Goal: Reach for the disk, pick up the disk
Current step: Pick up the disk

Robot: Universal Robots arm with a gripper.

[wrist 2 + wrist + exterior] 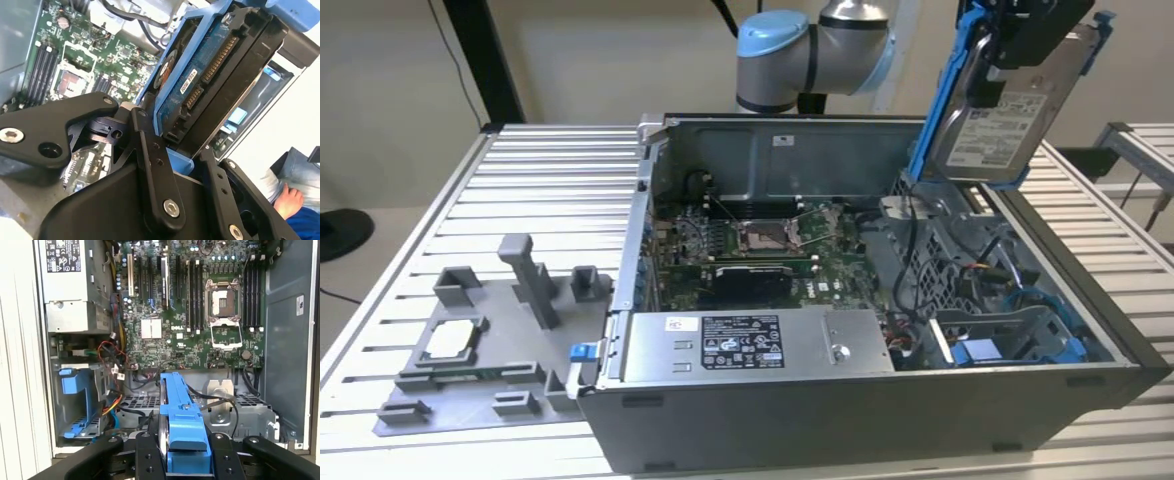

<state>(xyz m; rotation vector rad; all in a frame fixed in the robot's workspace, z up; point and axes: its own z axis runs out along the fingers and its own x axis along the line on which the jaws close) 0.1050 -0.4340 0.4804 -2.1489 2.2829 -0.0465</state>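
While the open computer case (pixel 881 400) is sitting on the slatted metal table (pixel 520 170), I am holding the disk (pixel 1003 125) up in the air at the upper right of the exterior view, clear of the case and above its back right corner. My gripper (pixel 1034 35) is clamping it from above, the black fingers (pixel 150 165) pressing against the two flat faces of the drive, with the blue bracket (pixel 182 415) running along its edge. In the exterior view the white label is facing the camera and the disk is hanging slightly tilted. In the second wrist view the disk's (pixel 215 75) circuit-board side and its connector are showing between my fingers. In the first wrist view the green motherboard (pixel 190 325) is lying beyond the disk. A grey fixture plate (pixel 474 350) is resting on the table at the lower left of the exterior view, holding a small square chip (pixel 454 340).
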